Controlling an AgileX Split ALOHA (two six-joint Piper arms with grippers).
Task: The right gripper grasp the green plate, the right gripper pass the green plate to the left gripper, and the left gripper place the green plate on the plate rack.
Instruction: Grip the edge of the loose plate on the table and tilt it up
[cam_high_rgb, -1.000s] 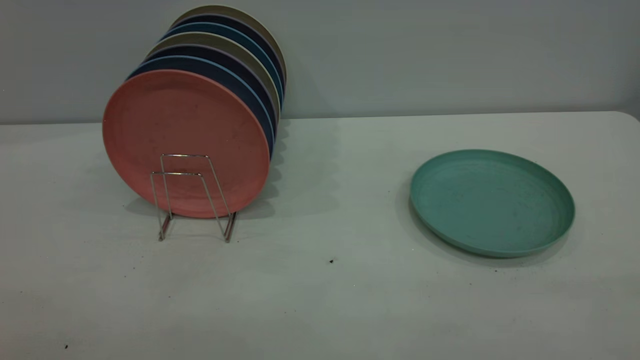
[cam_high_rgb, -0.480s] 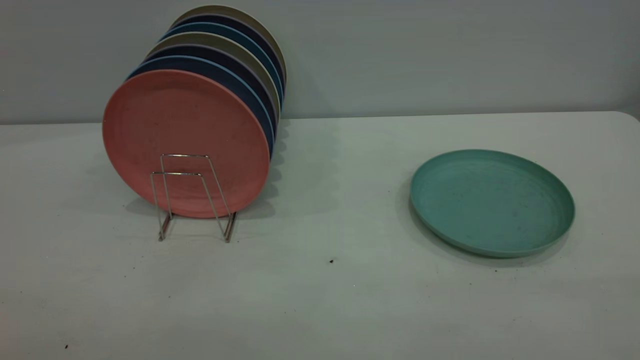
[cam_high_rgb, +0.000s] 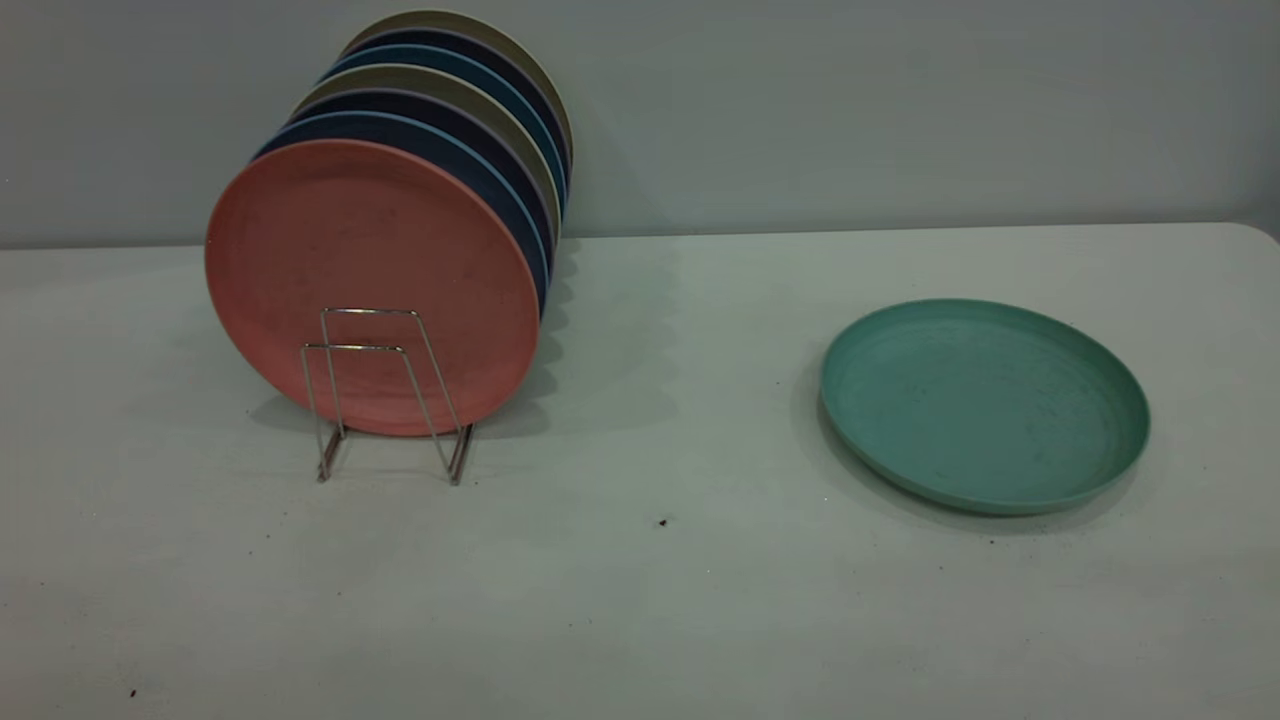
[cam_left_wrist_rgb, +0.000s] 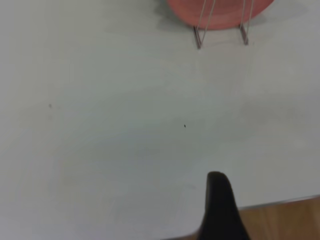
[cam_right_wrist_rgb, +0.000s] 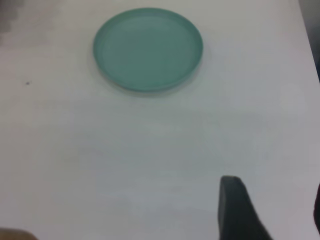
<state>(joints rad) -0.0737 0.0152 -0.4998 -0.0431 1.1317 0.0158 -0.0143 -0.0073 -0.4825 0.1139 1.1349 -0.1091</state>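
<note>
On the counter (cam_high_rgb: 640, 600), the green plate (cam_high_rgb: 985, 405) is seen lying flat, well apart from the plate rack (cam_high_rgb: 385, 395), where a pink plate (cam_high_rgb: 370, 285) stands upright. The left pincer is parted wide; how far the right one is parted cannot be told.

We see a pink plate (cam_high_rgb: 372, 285) standing upright at the front of a row, dark blue plates (cam_high_rgb: 440, 150) and beige plates (cam_high_rgb: 455, 85) behind it, on a white table (cam_high_rgb: 640, 600).
</note>
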